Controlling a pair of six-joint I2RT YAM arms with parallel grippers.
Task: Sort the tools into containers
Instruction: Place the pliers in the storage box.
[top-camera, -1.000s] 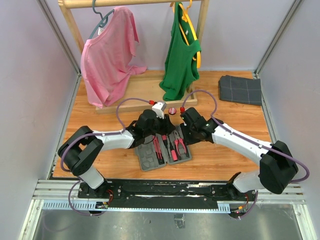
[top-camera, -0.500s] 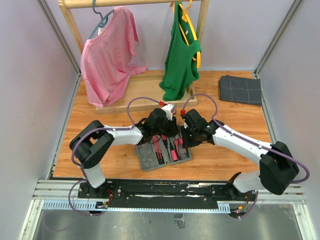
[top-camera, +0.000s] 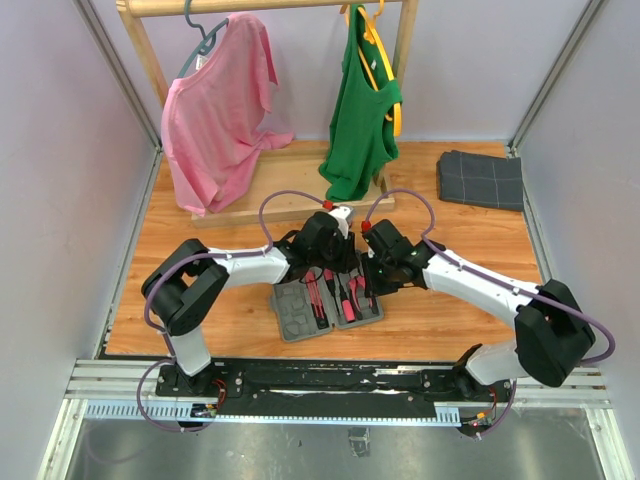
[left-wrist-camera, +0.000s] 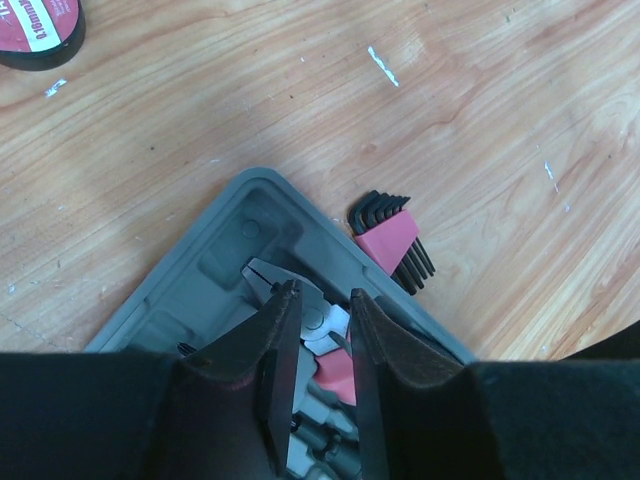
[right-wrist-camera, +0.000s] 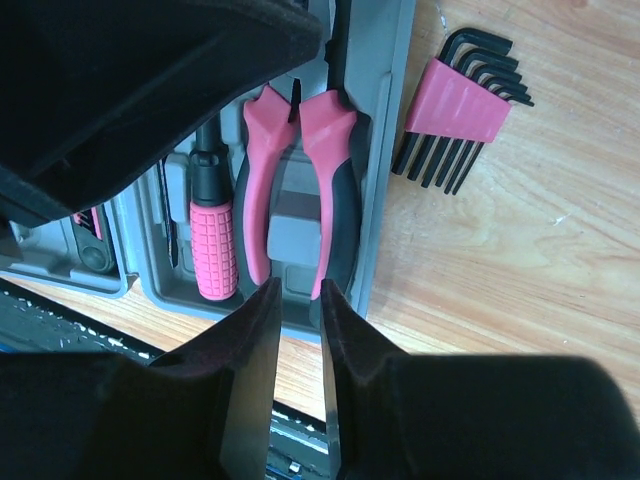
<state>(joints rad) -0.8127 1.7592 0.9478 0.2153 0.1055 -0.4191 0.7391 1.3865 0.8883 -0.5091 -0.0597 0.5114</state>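
On the wooden table (top-camera: 200, 310), the case (top-camera: 295, 318) lay near-centre with pliers (right-wrist-camera: 300, 190) seated, the left gripper (left-wrist-camera: 323, 296) and right gripper (right-wrist-camera: 298, 290) hung above with jaws slightly apart and empty, and the hex keys (right-wrist-camera: 462, 110) just beside it probably needed pinching next.

- The right gripper (right-wrist-camera: 298, 292) hangs over the near end of the grey tool case (right-wrist-camera: 381, 150), its fingers slightly apart.
- Pink-and-black pliers (right-wrist-camera: 262, 180) lie in a recess.
- A pink-handled screwdriver (right-wrist-camera: 213, 250) lies just left of them.
- Hex keys (right-wrist-camera: 460, 100) lie on the wooden table (right-wrist-camera: 520, 270) beside the case.

left gripper (left-wrist-camera: 322, 300) swung over the case (top-camera: 297, 316), jaws narrowed
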